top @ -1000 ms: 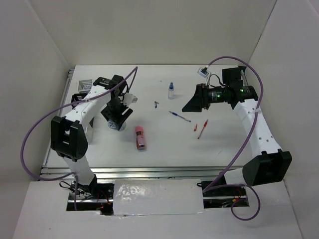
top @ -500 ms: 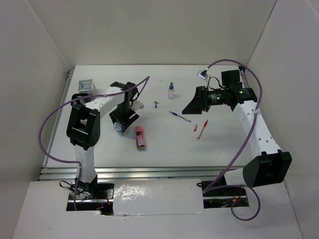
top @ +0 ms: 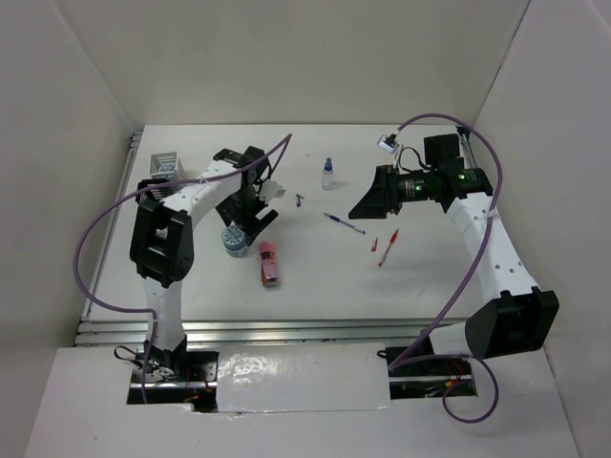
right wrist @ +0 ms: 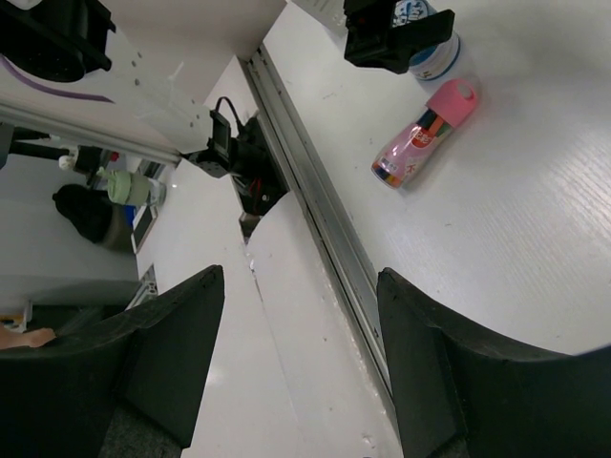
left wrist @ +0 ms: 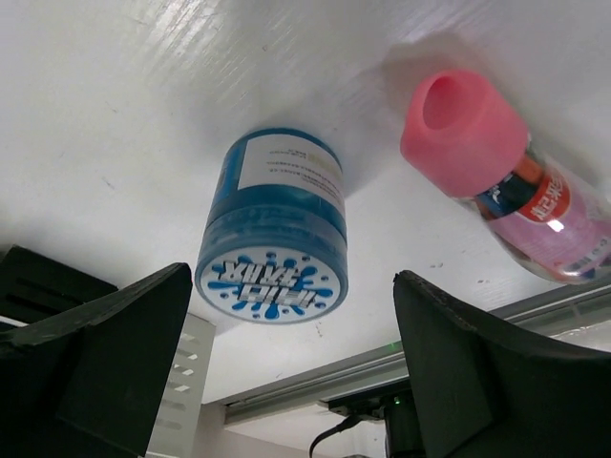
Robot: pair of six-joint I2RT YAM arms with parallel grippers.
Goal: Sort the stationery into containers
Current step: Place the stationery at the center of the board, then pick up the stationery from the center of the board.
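Left gripper (left wrist: 291, 286) hangs wide open over the blue tin (left wrist: 275, 239) and touches nothing. The tin stands upright on the table (left wrist: 115, 114), just beside the pink-capped bottle (left wrist: 496, 181). To pick it up well, I would centre both fingers on its round wall, drop lower, then close without nudging the bottle. Right gripper (right wrist: 301, 286) is open and empty, well apart.

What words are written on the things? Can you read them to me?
Round blue tin, lid: big splashy blue letters, upside down, too squiggly to read.
Same tin, side sticker: print too small to read.
Pink-capped tube, label: white letters, too blurred to read.
Nothing else is readable.
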